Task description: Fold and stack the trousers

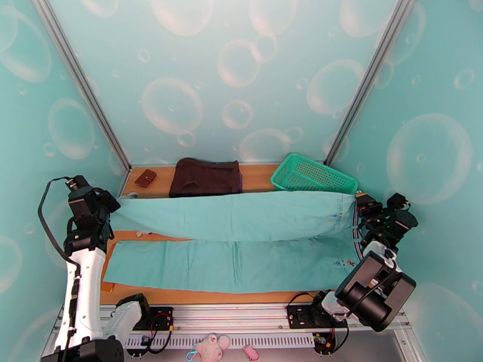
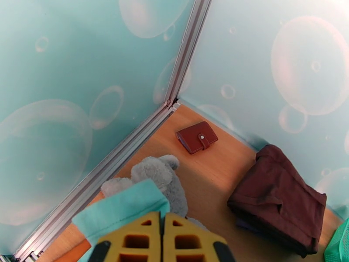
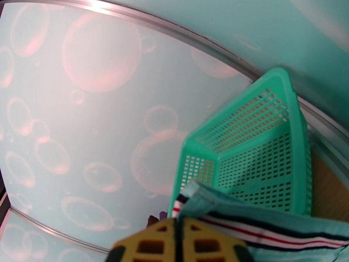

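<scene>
two tight pinches hold the trousers part raised across the bench: left gripper closed on the hem, right gripper on the striped waistband; bubble-printed teal walls surround.

Bright even light, soft shadows, wrist views edge-distorted.

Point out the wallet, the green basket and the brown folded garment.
wallet [image 2: 197,137], left wrist view, middle of its cover
green basket [image 3: 261,127], right wrist view, its mesh side wall
brown folded garment [image 1: 205,177], top view, its upper layer
</scene>
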Available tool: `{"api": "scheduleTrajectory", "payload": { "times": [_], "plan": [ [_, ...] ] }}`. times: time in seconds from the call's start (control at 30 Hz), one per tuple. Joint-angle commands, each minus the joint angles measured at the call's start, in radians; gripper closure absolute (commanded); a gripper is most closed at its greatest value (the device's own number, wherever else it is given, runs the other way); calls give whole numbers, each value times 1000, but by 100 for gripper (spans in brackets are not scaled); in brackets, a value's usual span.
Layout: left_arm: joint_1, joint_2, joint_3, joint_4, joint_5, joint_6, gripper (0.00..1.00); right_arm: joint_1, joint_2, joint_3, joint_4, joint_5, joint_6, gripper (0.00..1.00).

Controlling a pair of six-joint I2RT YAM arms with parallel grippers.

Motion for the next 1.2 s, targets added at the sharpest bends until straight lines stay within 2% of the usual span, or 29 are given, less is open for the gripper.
{"api": "scheduleTrajectory", "payload": {
  "times": [0.0, 0.17, 0.27, 0.33, 0.43, 0.63, 0.87, 1.17],
  "plan": [
    [27, 6, -18, 64, 115, -20, 100, -37, -87, -30, 93, -40, 30, 92],
    [67, -40, -57, 81, 183, -74, 100, -140, -159, -89, -59, -71, -34, 92],
    [101, -62, -75, 68, 233, -106, 100, -221, -197, -141, -82, -121, -35, 96],
    [130, -86, -110, 78, 269, -128, 100, -264, -227, -160, -170, -115, -83, 97],
    [150, -110, -157, 93, 293, -152, 100, -280, -259, -171, -314, -83, -182, 96],
    [223, -168, -255, 151, 354, -230, 100, -325, -319, -264, -319, -77, -163, 96],
    [272, -211, -329, 204, 417, -245, 100, -380, -344, -285, -521, 18, -243, 95],
    [322, -290, -376, 197, 462, -242, 100, -468, -338, -334, -543, 40, -259, 95]
  ]
}}
